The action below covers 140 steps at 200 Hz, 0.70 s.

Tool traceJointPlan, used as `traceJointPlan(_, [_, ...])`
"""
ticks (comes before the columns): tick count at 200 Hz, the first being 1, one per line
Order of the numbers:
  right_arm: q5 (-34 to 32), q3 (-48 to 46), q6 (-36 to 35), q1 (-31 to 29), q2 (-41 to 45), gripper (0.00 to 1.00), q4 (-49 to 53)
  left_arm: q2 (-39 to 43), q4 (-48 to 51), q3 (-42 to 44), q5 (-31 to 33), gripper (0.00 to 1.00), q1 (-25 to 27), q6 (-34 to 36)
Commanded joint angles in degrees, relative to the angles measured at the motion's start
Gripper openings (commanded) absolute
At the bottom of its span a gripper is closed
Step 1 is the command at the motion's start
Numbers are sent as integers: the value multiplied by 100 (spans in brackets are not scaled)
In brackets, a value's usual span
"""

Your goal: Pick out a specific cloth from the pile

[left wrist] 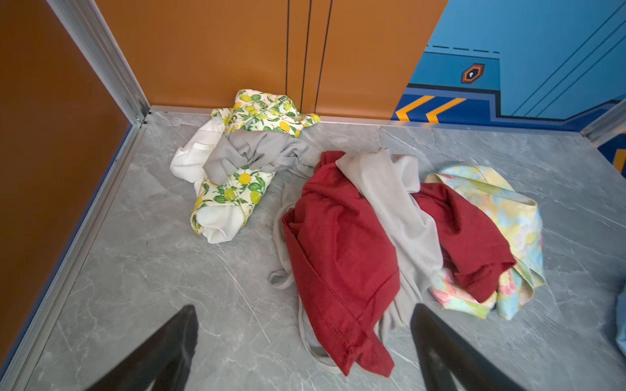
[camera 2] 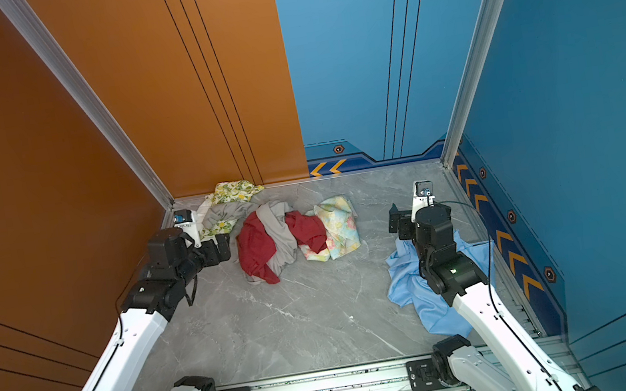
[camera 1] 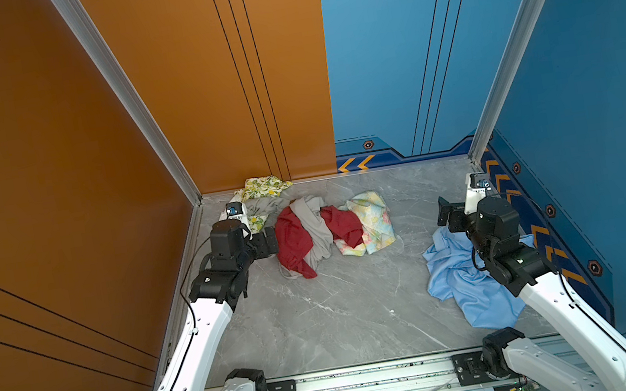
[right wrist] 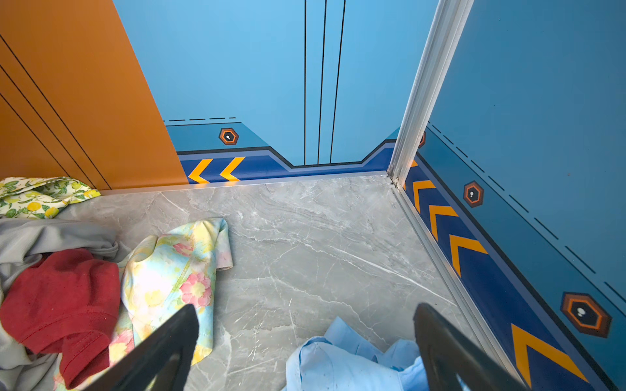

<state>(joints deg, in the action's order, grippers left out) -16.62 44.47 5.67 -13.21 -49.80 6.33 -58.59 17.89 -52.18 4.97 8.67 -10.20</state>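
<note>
The cloth (camera 1: 458, 275) (camera 2: 409, 287), plain light blue and crumpled, lies alone at the right side of the marble floor, partly under my right arm. Its collar end (right wrist: 345, 365) shows below my right gripper (right wrist: 305, 306) (camera 1: 442, 211) (camera 2: 393, 218), which hangs open over it and holds nothing. The pile (camera 1: 321, 233) (camera 2: 284, 238) (left wrist: 355, 237) (right wrist: 67, 287) of dark red, grey, lemon-print and pastel floral garments sits at the back left. My left gripper (left wrist: 304, 308) (camera 1: 271, 241) (camera 2: 223, 247) stands open at the pile's left edge, above the red garment's hem.
The orange wall (camera 1: 48, 181) runs close along the left and the blue wall (camera 1: 607, 119) along the right. The lemon-print garment (camera 1: 264, 187) leans on the back wall. An aluminium rail (camera 1: 372, 381) borders the front. Bare marble floor (camera 1: 342, 318) lies between pile and cloth.
</note>
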Motion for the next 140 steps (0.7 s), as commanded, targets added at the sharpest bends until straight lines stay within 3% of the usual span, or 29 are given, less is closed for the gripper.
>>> traceJointPlan(1, [388,-351,-56,188,67,100,-531,217,-1050,748,123,98,-253,144])
traceJointPlan(50, [258,-1028,148,352,-24,100,-1081,-200,-2239,1652,463,98,-543,357])
traceJointPlan(76, [3,-1415,119,385,-31,100,-1570,-618,-2958,2015,377,98,-714,419])
traceJointPlan(94, [69,-1721,136,533,-38,100,-2043,-874,-3896,2492,415,98,-779,476])
traceJointPlan(140, [181,-2267,-164,660,-303,100,-2836,-1461,-5091,2870,92,98,-998,606])
